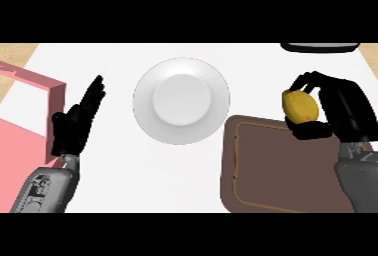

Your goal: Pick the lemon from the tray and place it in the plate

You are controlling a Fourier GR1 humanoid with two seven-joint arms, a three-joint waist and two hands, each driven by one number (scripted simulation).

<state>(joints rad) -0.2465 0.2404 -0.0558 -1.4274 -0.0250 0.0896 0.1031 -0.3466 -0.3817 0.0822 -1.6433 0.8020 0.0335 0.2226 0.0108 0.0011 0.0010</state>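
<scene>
**Lemon held in right hand, right of the plate**

The right hand was curled round the lemon, fingers over its top and thumb beneath. The lemon was well right of the plate and apart from its rim, over the far edge of the brown tray. The tray lay on the white tabletop to the plate's lower right, with one corner just beside the rim. Left of the plate, the left hand was open, fingers straight and pointing up. Further left sat a pink frame. A dark object showed to the plate's upper right.
</scene>
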